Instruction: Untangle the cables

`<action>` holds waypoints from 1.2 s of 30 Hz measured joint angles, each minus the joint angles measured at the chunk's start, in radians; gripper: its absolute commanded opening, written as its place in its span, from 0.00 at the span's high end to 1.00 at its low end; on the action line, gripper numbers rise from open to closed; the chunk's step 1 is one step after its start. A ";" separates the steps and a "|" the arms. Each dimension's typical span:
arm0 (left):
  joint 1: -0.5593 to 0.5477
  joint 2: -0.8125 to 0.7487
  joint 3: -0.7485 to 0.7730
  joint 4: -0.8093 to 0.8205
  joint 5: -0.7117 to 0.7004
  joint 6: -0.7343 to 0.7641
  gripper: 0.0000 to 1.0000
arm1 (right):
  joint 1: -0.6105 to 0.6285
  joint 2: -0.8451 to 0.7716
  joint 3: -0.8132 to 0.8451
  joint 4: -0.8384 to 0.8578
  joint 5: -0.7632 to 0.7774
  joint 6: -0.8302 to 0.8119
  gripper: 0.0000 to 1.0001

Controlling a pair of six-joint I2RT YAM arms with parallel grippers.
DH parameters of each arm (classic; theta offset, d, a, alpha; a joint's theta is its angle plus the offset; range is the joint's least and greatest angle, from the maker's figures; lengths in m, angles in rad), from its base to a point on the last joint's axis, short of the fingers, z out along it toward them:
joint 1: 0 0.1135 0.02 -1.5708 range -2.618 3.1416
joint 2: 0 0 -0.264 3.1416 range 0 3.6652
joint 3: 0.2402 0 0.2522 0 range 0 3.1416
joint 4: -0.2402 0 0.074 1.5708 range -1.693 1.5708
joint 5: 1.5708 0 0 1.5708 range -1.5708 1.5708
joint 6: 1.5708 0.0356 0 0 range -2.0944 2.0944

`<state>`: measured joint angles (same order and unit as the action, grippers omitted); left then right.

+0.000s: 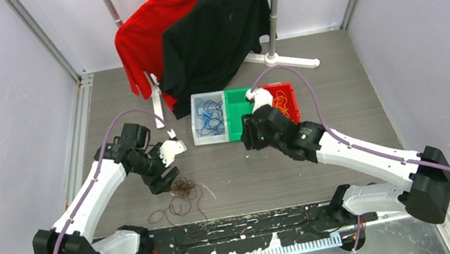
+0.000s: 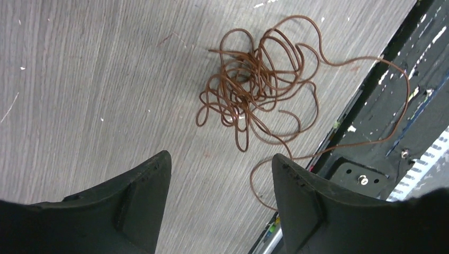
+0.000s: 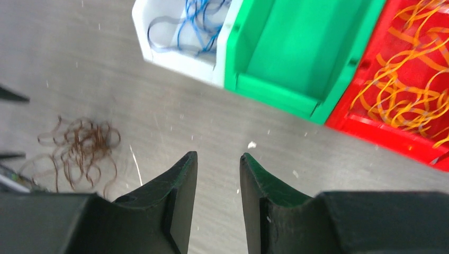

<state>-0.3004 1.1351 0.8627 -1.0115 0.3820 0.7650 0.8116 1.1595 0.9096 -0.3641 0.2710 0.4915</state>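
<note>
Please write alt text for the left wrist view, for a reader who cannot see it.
A tangled brown cable lies on the grey wood-grain table, one loose strand trailing onto the black base plate at the right. The open, empty left gripper frames the bottom edge with its two dark fingers.

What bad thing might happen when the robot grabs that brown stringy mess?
The left gripper hangs open over the brown cable, which is one dense knot; pinching its middle might pull it tighter. One loose strand runs off the table onto the black base plate, so it might snag there when lifted.
</note>
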 measured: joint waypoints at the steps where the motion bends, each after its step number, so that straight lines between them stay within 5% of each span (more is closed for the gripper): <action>1: 0.002 0.017 0.000 0.013 0.003 -0.008 0.32 | 0.023 -0.012 -0.022 -0.003 -0.002 0.005 0.59; 14: 0.021 0.127 -0.038 0.101 0.051 -0.050 0.67 | 0.097 -0.169 -0.095 -0.055 0.006 0.071 0.64; 18: 0.021 0.137 -0.043 0.105 0.029 -0.032 0.98 | 0.097 -0.161 -0.095 -0.051 0.016 0.087 0.69; 24: 0.021 0.131 -0.039 0.129 -0.011 -0.002 1.00 | 0.097 -0.142 -0.095 -0.013 0.035 0.088 0.79; 32: 0.018 0.095 0.144 0.053 0.039 0.051 1.00 | 0.098 -0.100 -0.126 0.188 -0.005 0.103 0.43; 36: -0.008 0.081 0.293 -0.011 0.093 0.055 1.00 | 0.099 -0.080 -0.195 0.414 -0.105 0.124 0.36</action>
<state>-0.3084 1.2163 1.1557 -1.0229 0.4747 0.8200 0.9108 1.0798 0.7151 0.0494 0.1658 0.6151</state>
